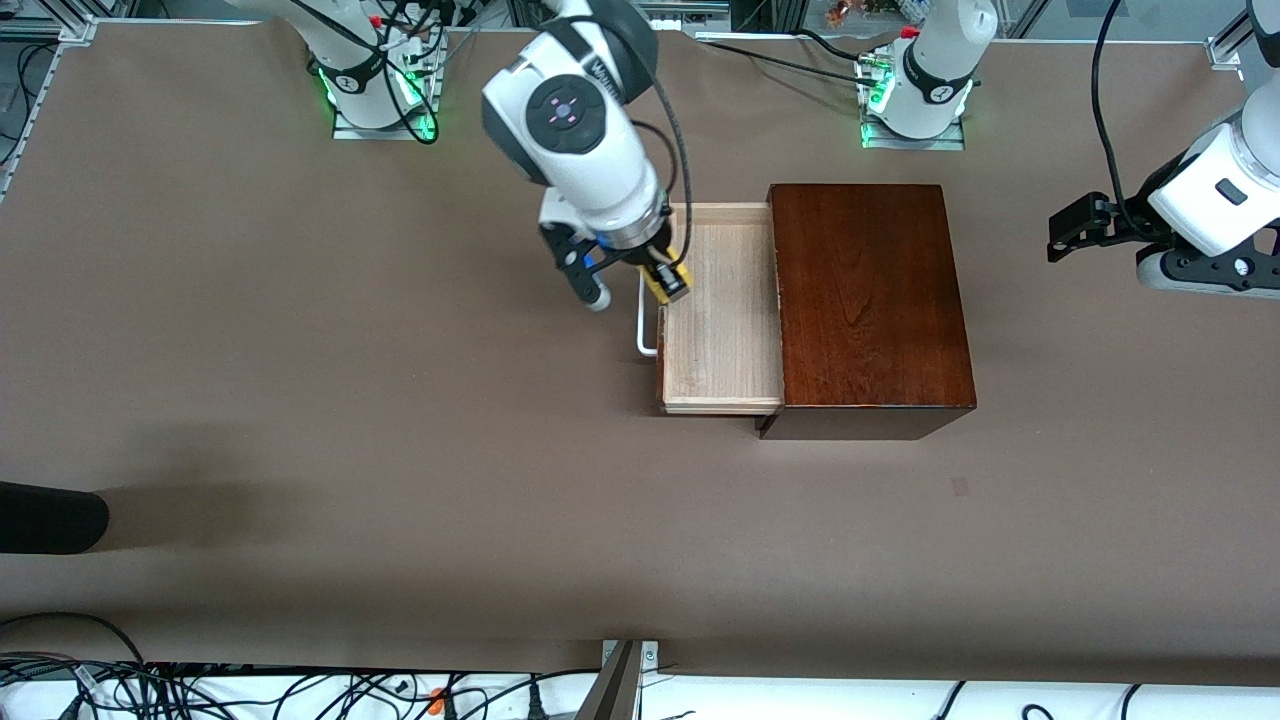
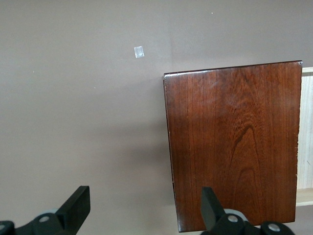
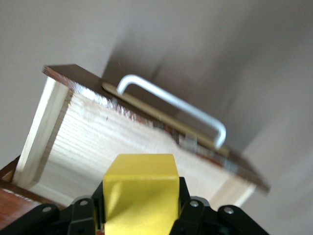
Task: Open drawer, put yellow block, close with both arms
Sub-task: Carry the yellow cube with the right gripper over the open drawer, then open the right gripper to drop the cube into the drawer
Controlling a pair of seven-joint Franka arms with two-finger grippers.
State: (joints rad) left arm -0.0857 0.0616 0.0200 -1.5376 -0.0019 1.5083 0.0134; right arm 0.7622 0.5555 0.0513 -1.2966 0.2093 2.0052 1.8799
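The drawer (image 1: 725,330) stands pulled out of the dark mahogany box (image 1: 870,300) toward the right arm's end, its white handle (image 1: 645,325) at the front. My right gripper (image 1: 665,282) is shut on the yellow block (image 1: 664,284) and holds it over the drawer's front edge, by the handle. In the right wrist view the block (image 3: 141,196) sits between the fingers, above the pale tray (image 3: 107,147) and the handle (image 3: 171,105). My left gripper (image 1: 1078,228) is open and empty, up over the table at the left arm's end; its view shows the box top (image 2: 234,147).
A dark object (image 1: 50,520) lies at the table's edge toward the right arm's end, near the front camera. A small pale mark (image 2: 139,52) is on the brown table cover. Cables (image 1: 200,690) run along the edge nearest the camera.
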